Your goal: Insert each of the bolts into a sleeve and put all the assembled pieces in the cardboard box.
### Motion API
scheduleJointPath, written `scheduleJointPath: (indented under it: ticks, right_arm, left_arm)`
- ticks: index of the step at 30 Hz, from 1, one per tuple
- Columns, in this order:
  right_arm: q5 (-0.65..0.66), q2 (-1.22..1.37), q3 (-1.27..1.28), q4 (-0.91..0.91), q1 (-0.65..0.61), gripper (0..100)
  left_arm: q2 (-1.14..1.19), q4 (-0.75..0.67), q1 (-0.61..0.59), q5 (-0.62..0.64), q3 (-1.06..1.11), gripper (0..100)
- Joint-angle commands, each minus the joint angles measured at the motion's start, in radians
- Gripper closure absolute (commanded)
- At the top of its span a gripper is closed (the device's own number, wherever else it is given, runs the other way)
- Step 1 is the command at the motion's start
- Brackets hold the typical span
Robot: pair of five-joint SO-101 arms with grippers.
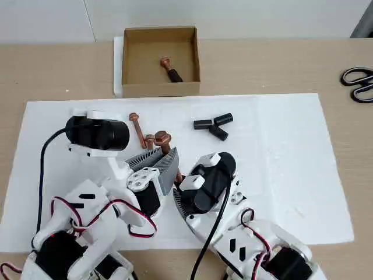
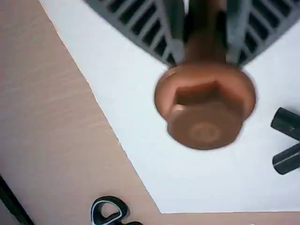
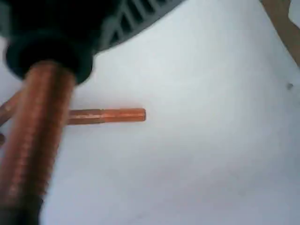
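The held bolt (image 2: pixel 205 110) is copper-brown, with a matte round flange and a hexagonal head on top. The left hand (image 1: pixel 160 154) is clenched on its shank just behind the flange, one dark grey finger (image 2: pixel 136 28) with a slotted, ribbed face on either side. The bolt is lifted off the white sheet (image 1: pixel 280 175), head pointing away from the arm.

Its finely threaded shank (image 3: pixel 37 140) runs into the held sleeve (image 3: pixel 47 54), a smooth black tube with a rounded rim. The right hand (image 1: pixel 180 189) grasps this sleeve, and a ribbed grey finger shows right beside it. In the high view the two hands meet tip to tip near the middle of the sheet.

Two loose bolts (image 1: pixel 138 129) of the same copper tone lie on the sheet just beyond the left hand, long and slim, and one of them crosses behind the held shank in the right wrist view. Three short black sleeves (image 1: pixel 213 125) lie bunched together farther along the sheet, touching one another at angles.

The cardboard box (image 1: pixel 189 58) is plain brown, square and open-topped, and stands on the pale wood-grain table (image 1: pixel 58 70) at the sheet's far edge. One assembled piece (image 1: pixel 171 69), a copper head on a black sleeve, lies tilted on its floor. Black-handled scissors (image 1: pixel 358 83) rest on the table well apart.
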Motion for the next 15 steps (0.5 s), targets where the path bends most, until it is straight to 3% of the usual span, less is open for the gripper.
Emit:
scheduleJointPath:
  ticks: [1, 15]
  right_arm:
    - [0.009, -0.01, -0.003, -0.033, 0.007, 99.5]
    - [0.011, -0.008, -0.005, -0.079, 0.007, 99.5]
  left_arm:
    - [-0.005, -0.002, 0.006, 0.006, -0.042, 99]
    - [-0.006, 0.0, 0.072, 0.008, 0.041, 99]
